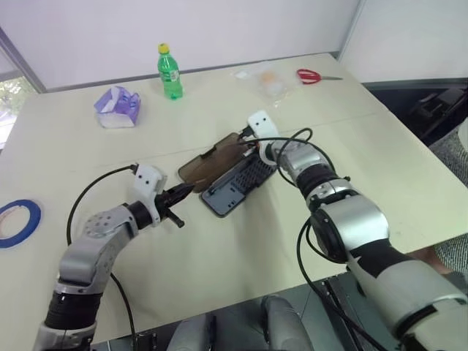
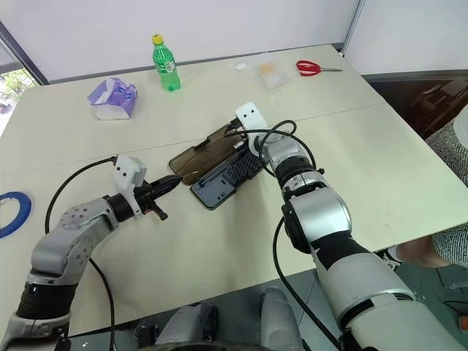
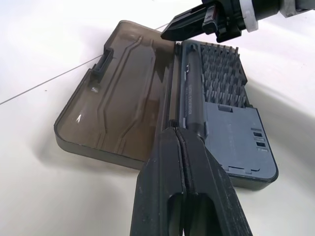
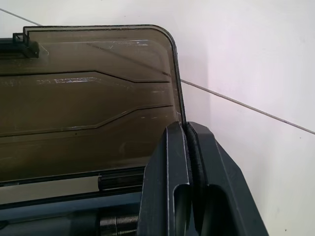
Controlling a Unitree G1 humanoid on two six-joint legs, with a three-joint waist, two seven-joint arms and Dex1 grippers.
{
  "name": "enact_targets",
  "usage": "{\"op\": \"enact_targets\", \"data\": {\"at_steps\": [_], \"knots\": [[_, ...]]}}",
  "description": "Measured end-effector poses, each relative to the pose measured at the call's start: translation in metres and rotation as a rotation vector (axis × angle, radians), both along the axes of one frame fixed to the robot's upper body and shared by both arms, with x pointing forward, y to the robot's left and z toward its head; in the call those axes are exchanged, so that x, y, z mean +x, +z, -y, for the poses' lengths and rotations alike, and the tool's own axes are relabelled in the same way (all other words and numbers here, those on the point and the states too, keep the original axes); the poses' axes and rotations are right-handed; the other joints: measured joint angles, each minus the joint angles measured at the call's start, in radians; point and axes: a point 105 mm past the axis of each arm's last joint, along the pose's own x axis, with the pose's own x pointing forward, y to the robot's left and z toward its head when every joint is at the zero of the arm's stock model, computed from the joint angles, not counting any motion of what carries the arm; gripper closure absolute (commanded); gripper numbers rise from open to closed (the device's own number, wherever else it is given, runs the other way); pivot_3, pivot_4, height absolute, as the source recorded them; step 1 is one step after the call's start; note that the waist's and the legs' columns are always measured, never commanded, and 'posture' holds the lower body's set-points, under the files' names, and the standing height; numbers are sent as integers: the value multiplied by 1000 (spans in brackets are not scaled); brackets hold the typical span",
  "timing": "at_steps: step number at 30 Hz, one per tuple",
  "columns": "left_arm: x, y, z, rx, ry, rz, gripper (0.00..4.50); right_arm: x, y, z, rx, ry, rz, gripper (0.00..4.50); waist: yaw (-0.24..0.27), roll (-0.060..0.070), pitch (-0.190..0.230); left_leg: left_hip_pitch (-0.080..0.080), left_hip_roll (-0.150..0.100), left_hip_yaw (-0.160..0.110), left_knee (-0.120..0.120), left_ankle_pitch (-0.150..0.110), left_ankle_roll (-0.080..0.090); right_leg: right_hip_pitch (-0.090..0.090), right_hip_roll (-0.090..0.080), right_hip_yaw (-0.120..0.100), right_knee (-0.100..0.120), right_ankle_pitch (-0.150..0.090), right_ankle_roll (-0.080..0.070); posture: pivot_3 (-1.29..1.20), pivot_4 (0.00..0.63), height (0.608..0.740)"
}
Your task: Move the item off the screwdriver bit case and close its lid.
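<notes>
Case: the screwdriver bit case [image 1: 238, 184] lies open at frame centre on the table [image 1: 219, 256].
Lid: the lid [image 1: 212, 162] lies flat, upper left of the tray.
Right gripper [image 4: 186, 129]: fingers together, pinching the lid's end edge.
Left gripper [image 1: 189, 189]: fingers together, tips just left of the case.

My right gripper [image 1: 247, 144] hides the far end of the screwdriver bit case [image 1: 238, 184]. The lid [image 4: 88, 98] runs off my right wrist picture's edge. The bits are too small to tell apart
</notes>
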Motion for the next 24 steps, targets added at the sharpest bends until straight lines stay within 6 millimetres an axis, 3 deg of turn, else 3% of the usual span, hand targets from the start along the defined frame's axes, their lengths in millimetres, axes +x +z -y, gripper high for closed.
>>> {"op": "enact_targets", "data": {"at_steps": [12,24], "knots": [[3,2,5,7,-15,13,4500,-18,3,7,-44,15,-162,4434,3,0,-1,0,0,-1,0,0,0,-1,-1,0,4,0,0,0,150,740],[6,7,8,20,-41,31,4500,-89,6,25,-46,94,-317,4434,6,0,-1,-2,-1,1,0,0,0,-4,-2,0,5,0,0,0,150,740]]}}
